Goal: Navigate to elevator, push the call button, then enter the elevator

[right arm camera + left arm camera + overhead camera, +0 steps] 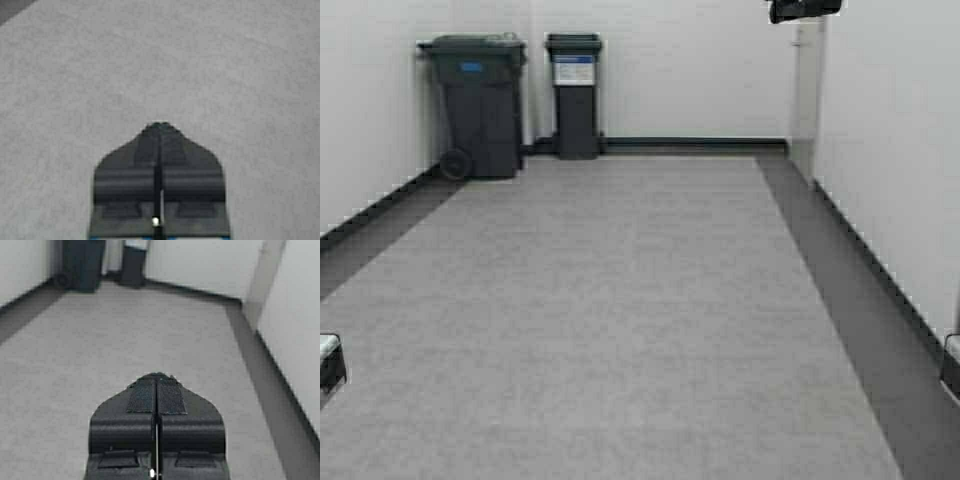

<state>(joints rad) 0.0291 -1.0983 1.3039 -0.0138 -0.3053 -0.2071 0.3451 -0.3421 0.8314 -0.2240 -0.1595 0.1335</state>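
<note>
The elevator and its call button are out of view. I face a hallway with a grey carpet (pixel 620 300) between white walls. My left gripper (pixel 156 376) is shut and empty, held over the carpet and pointing down the hallway. My right gripper (pixel 159 125) is shut and empty, held over bare carpet. In the high view a bit of the left arm (pixel 328 362) at the left edge and a bit of the right arm (pixel 951 362) at the right edge show.
Two dark wheeled bins stand against the far wall at the left: a wide one (pixel 475 105) and a narrow one (pixel 575 95) with a blue and white label. A wall corner (pixel 807 95) juts in at the far right. Dark floor strips (pixel 840 290) run along both walls.
</note>
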